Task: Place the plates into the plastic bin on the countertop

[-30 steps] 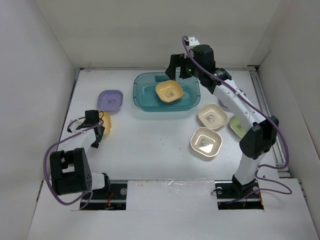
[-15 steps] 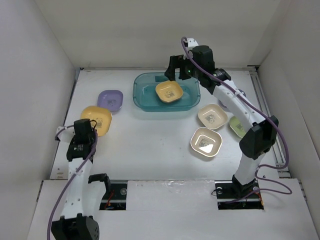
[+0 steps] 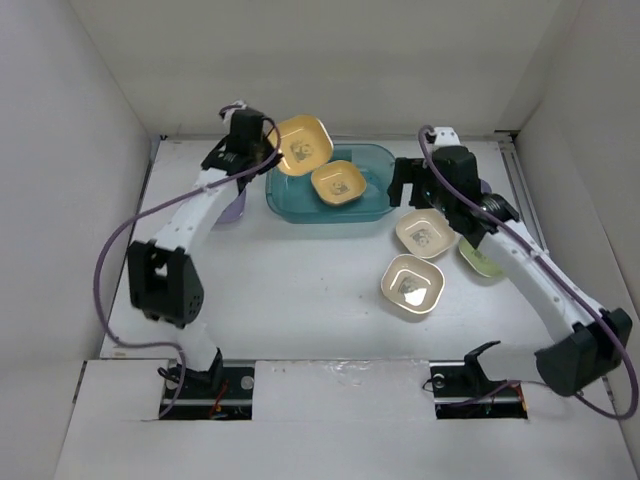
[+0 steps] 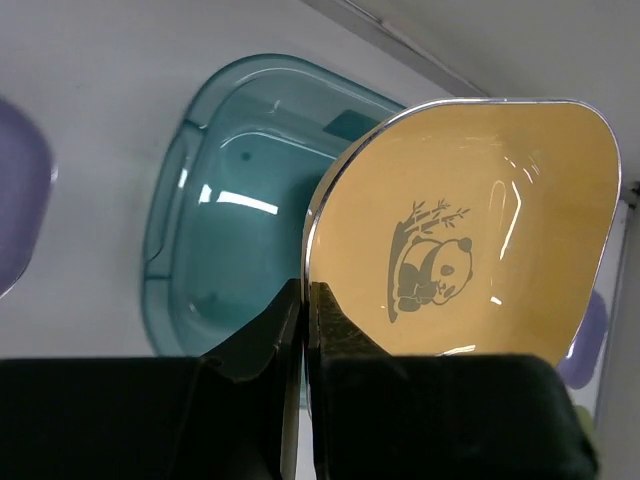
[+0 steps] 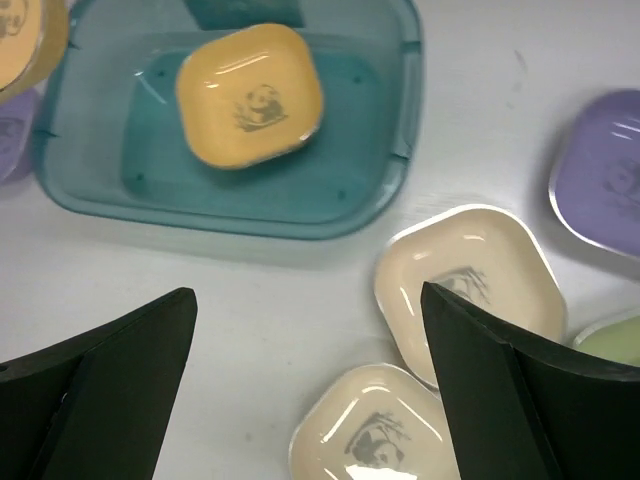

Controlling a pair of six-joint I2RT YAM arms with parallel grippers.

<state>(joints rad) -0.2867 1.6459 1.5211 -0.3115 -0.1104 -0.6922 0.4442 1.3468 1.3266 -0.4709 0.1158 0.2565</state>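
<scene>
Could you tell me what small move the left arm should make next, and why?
Probably lower the left gripper toward the plastic bin: its jaws pinch the held yellow plate by the rim, tilted, above the bin's rear edge, and bare floor shows beside the plate already inside.

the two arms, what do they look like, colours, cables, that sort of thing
Both match: the left arm and right arm have slim white links joined by chunky black joint housings. A purple cable loops loosely along each one. The left end effector and right end effector have plain black, wedge-shaped fingers. No markings are legible.
</scene>
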